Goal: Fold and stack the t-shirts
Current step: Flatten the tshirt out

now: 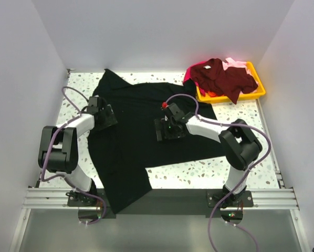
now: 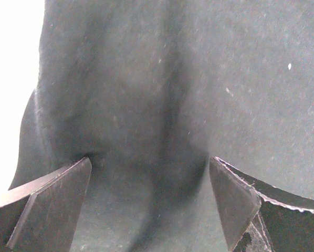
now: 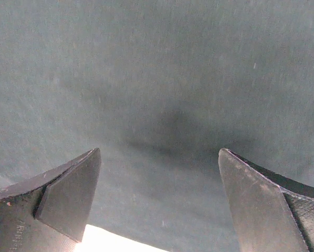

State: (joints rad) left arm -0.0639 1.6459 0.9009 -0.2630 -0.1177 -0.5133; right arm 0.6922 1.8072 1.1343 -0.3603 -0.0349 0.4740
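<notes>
None folded yet: black t-shirt [image 1: 141, 136] spread beneath gaping left gripper [image 2: 149, 173] and right gripper [image 3: 159, 168], other t-shirts [image 1: 220, 76] heaped in yellow tray [image 1: 258, 94] beyond

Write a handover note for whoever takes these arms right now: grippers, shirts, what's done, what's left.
Left gripper: open, holding nothing, low over the left edge of the black shirt.
Right gripper: open, holding nothing, low over that shirt's middle-right.
Black shirt: spread unfolded on the table, its near part hanging over the front edge.
Maroon shirt: crumpled in the yellow tray at far right, with the magenta shirt and pink shirt showing beneath it.
Done: nothing folded or stacked.
Left: fold all four, then stack.
</notes>
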